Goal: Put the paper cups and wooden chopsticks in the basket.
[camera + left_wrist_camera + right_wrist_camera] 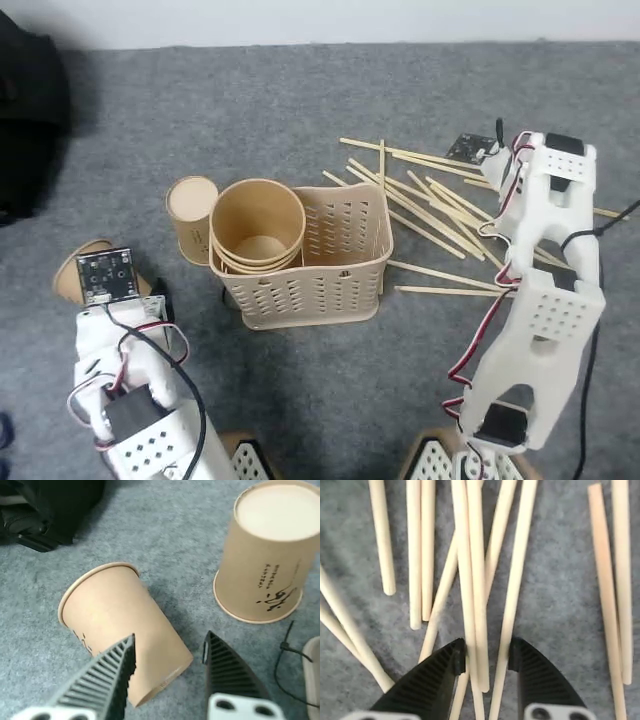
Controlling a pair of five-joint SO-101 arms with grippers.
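Note:
A tan paper cup (120,625) lies on its side on the grey carpet. My left gripper (170,652) is open and straddles its base end. A second cup (265,555) stands upside down close by, against the beige basket (340,275). Several stacked cups (258,230) sit inside the basket. Wooden chopsticks (430,205) lie scattered to the basket's right. My right gripper (487,655) is low over them, open by a narrow gap, with two or three chopsticks (475,605) between its fingers, still flat on the carpet.
A black bag (30,110) sits at the far left edge. A thin black cable (292,655) trails near the basket's corner. Two chopsticks (440,280) lie apart from the pile, close to the basket's right wall.

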